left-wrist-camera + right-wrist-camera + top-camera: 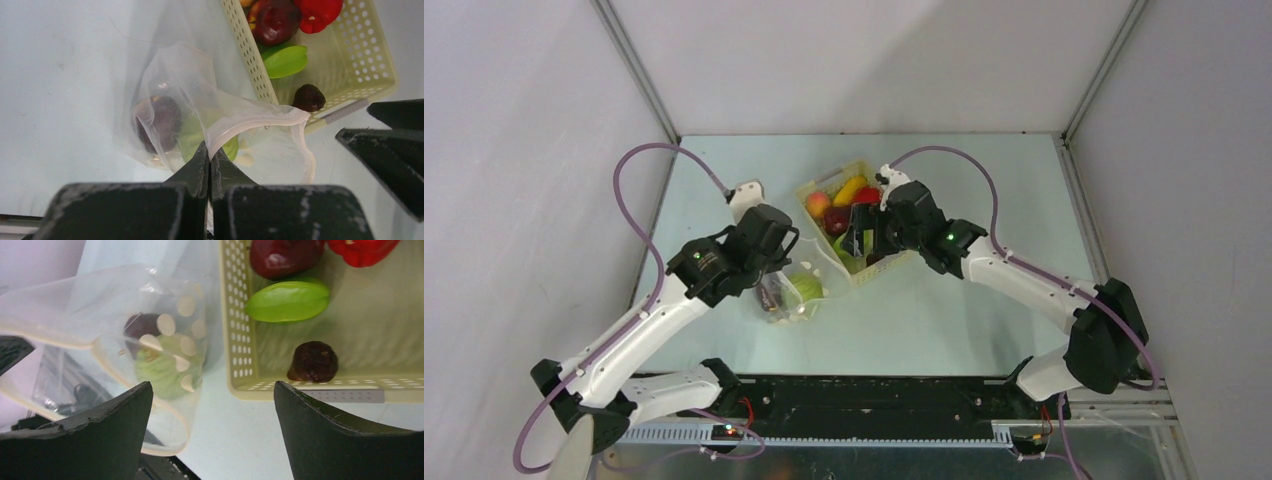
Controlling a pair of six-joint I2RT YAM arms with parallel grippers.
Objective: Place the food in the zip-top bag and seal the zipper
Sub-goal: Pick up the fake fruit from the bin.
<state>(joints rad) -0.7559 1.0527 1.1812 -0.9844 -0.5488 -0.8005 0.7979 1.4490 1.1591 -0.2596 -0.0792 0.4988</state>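
Table (964, 320): pale green-grey, matte, plain top. Grey panels stand along the far, left and right edges. A black mounting rail (874, 392) runs along the near edge.

Directly on the top, two items:

1. Basket (829, 177): pale yellow slotted plastic, rectangular, flat on its base. About midway between the left and right edges, mostly in the far half. Set diagonal to the edges, with one corner toward the far edge and one toward the near edge.

2. Zip-top bag (789, 298): clear with white dots, crumpled. Left of centre, closer to the near edge than the basket and just beside the basket's near-left wall; contact cannot be told. Lower part rests on the top, mouth raised off it.
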